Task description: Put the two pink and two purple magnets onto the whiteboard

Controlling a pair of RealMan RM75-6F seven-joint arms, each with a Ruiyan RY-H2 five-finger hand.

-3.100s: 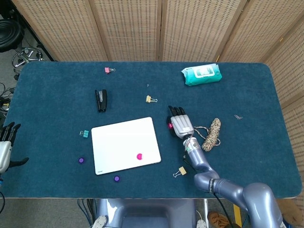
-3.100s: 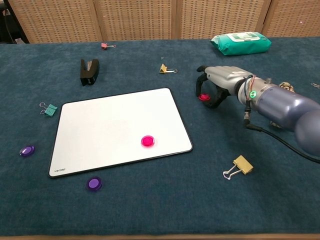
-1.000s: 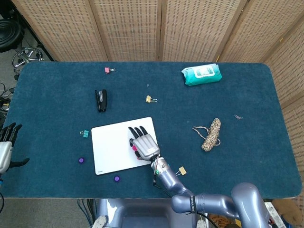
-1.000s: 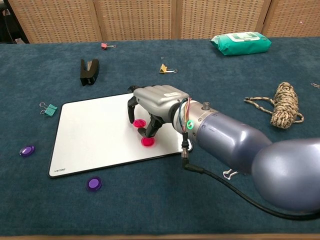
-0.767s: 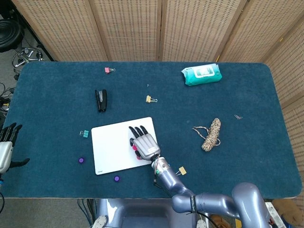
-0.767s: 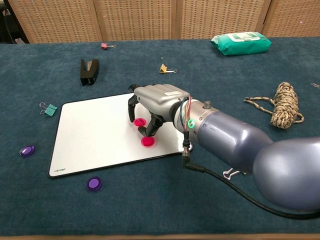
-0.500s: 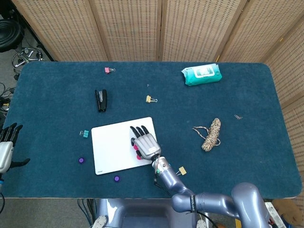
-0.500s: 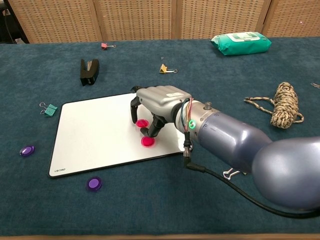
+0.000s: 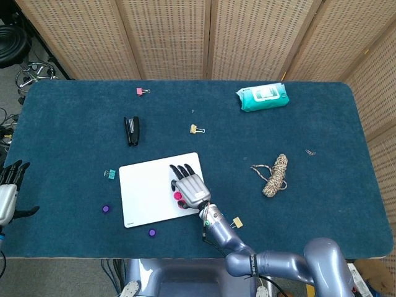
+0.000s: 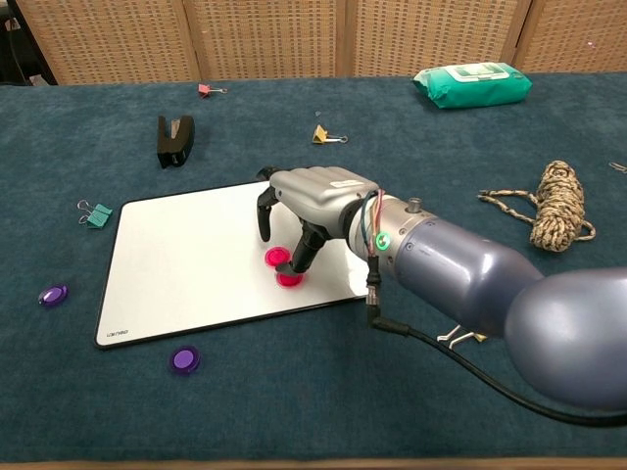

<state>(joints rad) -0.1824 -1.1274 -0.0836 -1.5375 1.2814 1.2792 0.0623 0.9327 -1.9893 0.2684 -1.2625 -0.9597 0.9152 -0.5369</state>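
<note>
The whiteboard (image 9: pixel 145 195) (image 10: pixel 176 269) lies on the blue table. Two pink magnets (image 10: pixel 275 258) (image 10: pixel 288 279) lie flat on it, touching each other; the head view shows them (image 9: pixel 177 196) (image 9: pixel 182 205) beside my right hand. That right hand (image 9: pixel 189 187) (image 10: pixel 315 199) hovers just over them, fingers apart and pointing down, the thumb close beside the upper magnet, nothing gripped. Two purple magnets (image 9: pixel 105 209) (image 9: pixel 151 232) (image 10: pixel 53 294) (image 10: pixel 184 359) lie on the cloth left of and below the board. My left hand (image 9: pixel 7 193) is off the table's left edge, fingers spread.
A black stapler (image 9: pixel 131 130) (image 10: pixel 174 137) lies behind the board and a teal binder clip (image 9: pixel 110 174) (image 10: pixel 96 212) left of it. A yellow clip (image 9: pixel 197 129) lies behind the board; a tan clip (image 10: pixel 464 328), rope bundle (image 9: pixel 275 175) and wipes pack (image 9: pixel 263 96) lie to the right.
My right hand carried a pink magnet from the cloth to the board and has let it down beside the first one; half a second ago it was still raised between the fingers.
</note>
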